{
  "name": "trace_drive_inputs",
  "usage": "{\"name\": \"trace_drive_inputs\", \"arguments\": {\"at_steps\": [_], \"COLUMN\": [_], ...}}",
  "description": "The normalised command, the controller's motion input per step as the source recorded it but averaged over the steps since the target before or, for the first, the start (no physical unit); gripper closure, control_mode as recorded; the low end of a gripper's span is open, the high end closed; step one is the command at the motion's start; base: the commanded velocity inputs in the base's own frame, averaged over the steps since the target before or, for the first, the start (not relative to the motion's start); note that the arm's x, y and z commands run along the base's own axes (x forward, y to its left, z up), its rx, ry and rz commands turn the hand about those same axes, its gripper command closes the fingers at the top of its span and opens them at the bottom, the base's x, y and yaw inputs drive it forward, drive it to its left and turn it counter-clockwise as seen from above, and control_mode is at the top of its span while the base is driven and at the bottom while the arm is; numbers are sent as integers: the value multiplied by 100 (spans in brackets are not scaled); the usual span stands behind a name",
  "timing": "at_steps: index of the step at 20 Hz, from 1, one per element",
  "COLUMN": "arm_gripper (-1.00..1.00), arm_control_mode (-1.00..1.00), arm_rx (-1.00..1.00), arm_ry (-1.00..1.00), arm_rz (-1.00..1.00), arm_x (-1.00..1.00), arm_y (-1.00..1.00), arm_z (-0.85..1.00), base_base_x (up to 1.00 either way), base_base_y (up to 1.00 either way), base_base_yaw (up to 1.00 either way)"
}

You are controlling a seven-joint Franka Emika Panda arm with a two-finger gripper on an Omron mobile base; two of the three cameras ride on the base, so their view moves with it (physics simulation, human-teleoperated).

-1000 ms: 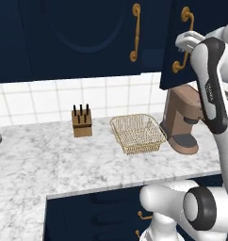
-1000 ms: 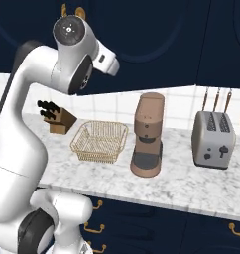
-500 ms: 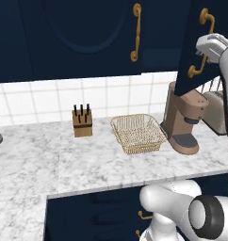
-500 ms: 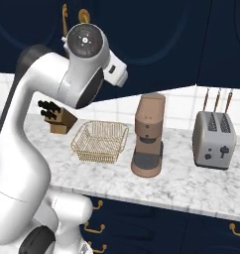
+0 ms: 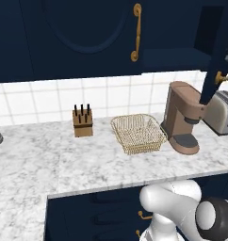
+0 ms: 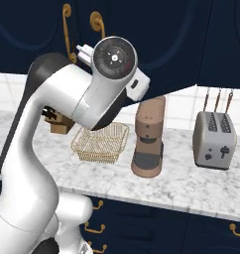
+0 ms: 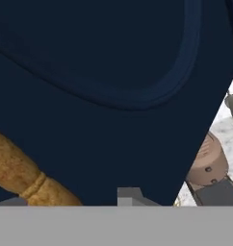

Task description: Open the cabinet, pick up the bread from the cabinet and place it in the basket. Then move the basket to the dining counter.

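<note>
Cabinet (image 5: pixel 87 37) right door (image 5: pixel 219 52) swung further open

The big white robot arm (image 6: pixel 57 144) stands in front on the left. Behind it is a gold wire basket (image 6: pixel 99 143) on the white marble counter (image 6: pixel 191 186). A brown coffee machine (image 6: pixel 149 136) stands just beside the basket. A grey toaster (image 6: pixel 214 140) is further right. A knife block (image 6: pixel 60 123) peeks out behind the arm. Dark blue cabinet (image 6: pixel 181 34) doors with brass handles (image 6: pixel 67 30) hang above.
</note>
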Motion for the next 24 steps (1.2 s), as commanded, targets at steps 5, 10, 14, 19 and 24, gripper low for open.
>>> {"name": "trace_drive_inputs", "arguments": {"at_steps": [5, 10, 14, 19, 24], "arm_gripper": [100, 100, 100, 100, 100], "arm_control_mode": [-100, -100, -100, -100, -100], "arm_rx": [5, 5, 3, 5, 23], "arm_ry": [-3, -11, -11, -2, 20], "arm_rz": [-14, -26, -36, -38, -30], "arm_x": [-3, 6, 17, 14, -68], "arm_y": [-100, -100, -100, -100, -89], "arm_z": [-62, -74, -73, -54, 48], "base_base_x": [0, 0, 0, 0, 0], "base_base_y": [0, 0, 0, 0, 0], "base_base_yaw": [0, 0, 0, 0, 0]}}
